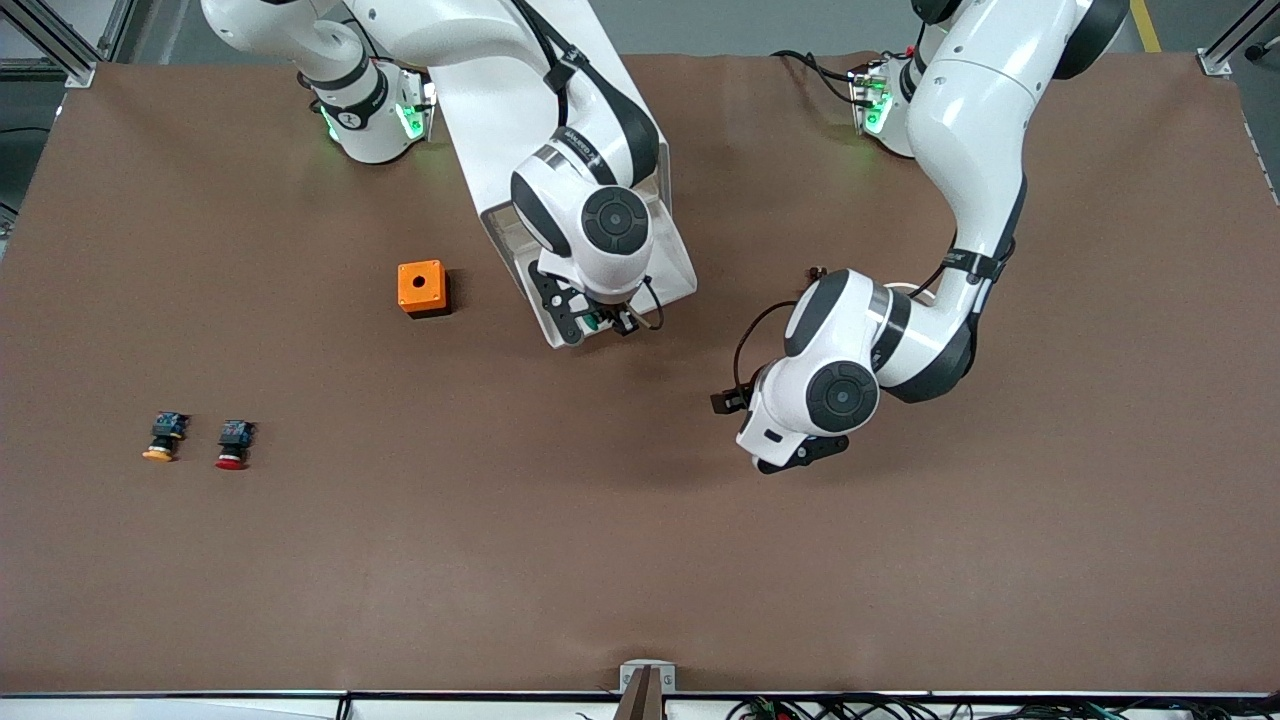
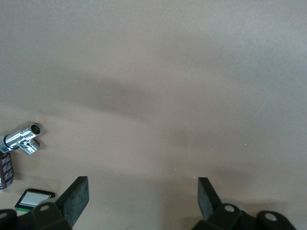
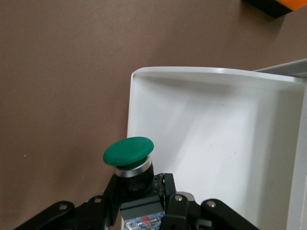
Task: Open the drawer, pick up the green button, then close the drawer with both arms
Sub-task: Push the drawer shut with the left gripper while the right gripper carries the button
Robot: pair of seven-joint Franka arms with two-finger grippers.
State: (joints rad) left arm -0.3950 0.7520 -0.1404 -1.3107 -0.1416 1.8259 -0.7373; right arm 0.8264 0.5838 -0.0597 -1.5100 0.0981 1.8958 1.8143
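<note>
My right gripper [image 1: 605,322] is shut on the green-capped button [image 3: 128,152], held over the front edge of the open drawer [image 3: 211,129]. The button's green cap, silver ring and black body show between the fingers [image 3: 108,191] in the right wrist view; a bit of green shows in the front view [image 1: 593,321]. The drawer [image 1: 548,312] is pulled out from the white cabinet, mostly hidden under the right arm; its inside looks bare. My left gripper [image 1: 735,400] hovers open and empty over bare table toward the left arm's end; its fingers [image 2: 76,196] stand wide apart.
An orange box with a hole [image 1: 422,287] sits beside the drawer toward the right arm's end. A yellow-capped button [image 1: 163,438] and a red-capped button [image 1: 233,446] lie nearer the front camera at that end. A small chrome fitting [image 2: 23,139] lies near the left gripper.
</note>
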